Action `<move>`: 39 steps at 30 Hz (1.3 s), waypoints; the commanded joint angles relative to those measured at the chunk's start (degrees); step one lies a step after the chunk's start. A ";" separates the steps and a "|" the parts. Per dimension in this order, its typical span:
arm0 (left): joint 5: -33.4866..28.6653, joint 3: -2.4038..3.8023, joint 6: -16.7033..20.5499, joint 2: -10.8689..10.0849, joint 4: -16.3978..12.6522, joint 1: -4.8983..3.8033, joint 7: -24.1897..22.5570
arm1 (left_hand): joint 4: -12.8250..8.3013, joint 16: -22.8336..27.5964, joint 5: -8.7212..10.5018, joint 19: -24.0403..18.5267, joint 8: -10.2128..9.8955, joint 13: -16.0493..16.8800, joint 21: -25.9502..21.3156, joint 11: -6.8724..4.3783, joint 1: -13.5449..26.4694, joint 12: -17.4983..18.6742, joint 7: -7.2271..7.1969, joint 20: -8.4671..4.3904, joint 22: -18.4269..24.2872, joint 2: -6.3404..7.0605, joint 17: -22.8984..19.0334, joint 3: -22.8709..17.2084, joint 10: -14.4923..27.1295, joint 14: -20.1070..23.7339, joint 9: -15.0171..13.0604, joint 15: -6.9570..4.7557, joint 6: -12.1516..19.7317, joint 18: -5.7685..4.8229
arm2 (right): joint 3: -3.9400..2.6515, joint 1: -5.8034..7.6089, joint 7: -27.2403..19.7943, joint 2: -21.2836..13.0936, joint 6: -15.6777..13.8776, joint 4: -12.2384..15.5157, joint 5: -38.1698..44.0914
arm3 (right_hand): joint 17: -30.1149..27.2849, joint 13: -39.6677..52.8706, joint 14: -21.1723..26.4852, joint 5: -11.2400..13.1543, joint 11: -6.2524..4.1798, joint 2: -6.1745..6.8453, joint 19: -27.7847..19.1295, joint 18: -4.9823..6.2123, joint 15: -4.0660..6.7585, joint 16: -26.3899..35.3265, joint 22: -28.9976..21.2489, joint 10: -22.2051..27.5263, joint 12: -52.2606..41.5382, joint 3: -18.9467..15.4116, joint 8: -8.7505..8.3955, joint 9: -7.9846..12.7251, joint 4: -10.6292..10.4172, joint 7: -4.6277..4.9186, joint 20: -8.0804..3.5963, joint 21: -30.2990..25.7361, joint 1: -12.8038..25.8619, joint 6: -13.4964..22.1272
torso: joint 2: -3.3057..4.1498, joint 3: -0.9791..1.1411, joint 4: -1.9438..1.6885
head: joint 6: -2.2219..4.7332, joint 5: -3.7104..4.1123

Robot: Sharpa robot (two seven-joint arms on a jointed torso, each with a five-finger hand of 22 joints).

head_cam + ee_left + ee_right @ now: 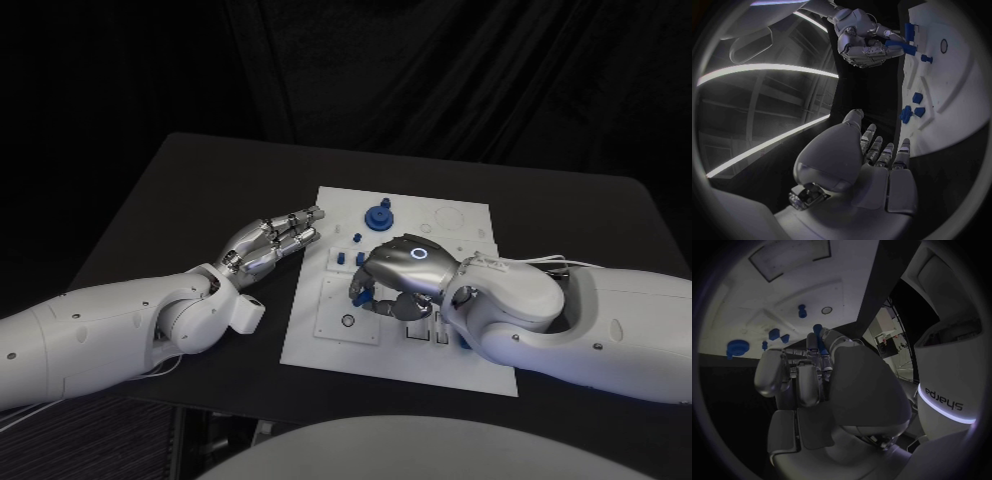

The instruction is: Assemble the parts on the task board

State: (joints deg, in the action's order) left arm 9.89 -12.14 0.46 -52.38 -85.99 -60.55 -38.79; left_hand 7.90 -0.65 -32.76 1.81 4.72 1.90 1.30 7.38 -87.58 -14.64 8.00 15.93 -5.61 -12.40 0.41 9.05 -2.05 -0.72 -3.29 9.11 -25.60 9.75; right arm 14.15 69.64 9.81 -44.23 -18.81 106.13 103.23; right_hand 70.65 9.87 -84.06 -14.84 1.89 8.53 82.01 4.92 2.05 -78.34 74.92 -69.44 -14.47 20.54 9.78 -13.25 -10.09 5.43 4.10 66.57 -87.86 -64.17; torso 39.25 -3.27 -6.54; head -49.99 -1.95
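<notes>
Board [462, 350] is sitting white in the middle of the black table [159, 200], and your right hand [400, 278] is hovering right over its centre, fingers curling down around a blue part [359, 290]. From the left wrist view you're seeing that same right hand [864, 40] pinching a blue piece [901, 46] just at the board's edge [954, 100], so it's holding it. In the right wrist view, a blue tip [817, 330] is poking out past the fingers [807, 375]; how the grip is seated you can't tell from there.

Your left hand [274, 243] is lying off the board's left edge, over bare table, fingers stretched out toward the board and holding nothing, near but not touching it.

A round blue knob [378, 217] is standing at the board's far end, beyond the right hand. Small blue pegs [340, 258] are sitting between the two hands, just beside the right hand's knuckles.
</notes>
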 commanded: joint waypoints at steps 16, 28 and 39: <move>-0.24 0.06 -0.80 0.30 0.34 0.14 -2.20 | -0.56 0.17 -0.40 -0.22 0.24 0.01 -0.31 0.31 0.04 -0.06 0.25 -0.23 0.05 -0.06 -0.11 -0.43 -0.09 0.07 0.00 -0.66 -0.06 0.51 | -0.04 -1.22 -0.91 5.10 5.50 -2.18 8.05 | 0.50 0.19 -1.14 -2.88 0.02 0.60 0.45 -0.50 0.16 -0.35 9.27 -0.94 0.78 0.25 1.03 -8.36 0.77 0.29 -0.22 0.78 0.38 0.45 | 0.22 -0.10 -0.75 | -0.01 0.16; -0.24 0.06 -1.01 0.50 0.59 0.14 -1.82 | -0.81 0.08 -0.38 -0.13 0.23 -0.01 -0.22 0.25 -0.14 0.09 0.20 0.41 -0.13 -0.41 -0.06 -0.94 0.01 -0.03 0.04 -0.28 0.25 0.53 | -0.03 -1.49 0.48 5.27 9.21 -2.37 9.82 | 0.12 0.35 -1.00 -2.99 -0.01 0.79 0.28 -0.41 0.19 -0.07 9.16 -1.14 0.81 0.31 0.77 -8.46 1.05 0.32 -0.24 0.39 0.33 0.71 | 0.09 -0.04 -0.66 | -0.01 -0.01; -0.24 0.06 -1.16 0.76 0.83 0.16 -1.43 | -0.85 0.06 -0.35 -0.10 0.24 0.00 -0.20 0.23 -0.16 0.07 0.17 0.47 -0.19 -0.46 -0.05 -1.02 0.02 -0.06 0.03 -0.20 0.20 0.53 | -0.03 -1.55 0.85 4.96 10.09 -2.40 9.96 | 0.02 0.39 -0.93 -2.96 0.09 0.73 0.21 -0.40 0.13 0.02 9.13 -0.97 1.01 0.43 0.60 -8.52 1.13 0.40 -0.22 0.26 0.37 0.85 | 0.05 0.01 -0.69 | -0.01 0.05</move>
State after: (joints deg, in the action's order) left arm 9.89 -12.14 0.12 -51.76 -85.10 -60.48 -38.86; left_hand 7.10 -0.65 -32.99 1.88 4.72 1.88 1.30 7.37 -87.58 -14.63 8.00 16.00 -5.75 -12.40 0.35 8.25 -2.05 -0.74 -3.27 8.69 -25.60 9.75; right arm 14.14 68.24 9.45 -39.20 -10.06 103.65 112.25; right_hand 70.71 10.20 -84.06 -17.53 1.75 9.16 82.21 4.93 2.05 -78.55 74.90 -70.34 -13.70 20.86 10.59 -13.26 -9.30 5.68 3.90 67.00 -87.52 -63.40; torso 39.31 -3.26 -7.25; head -49.99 -1.84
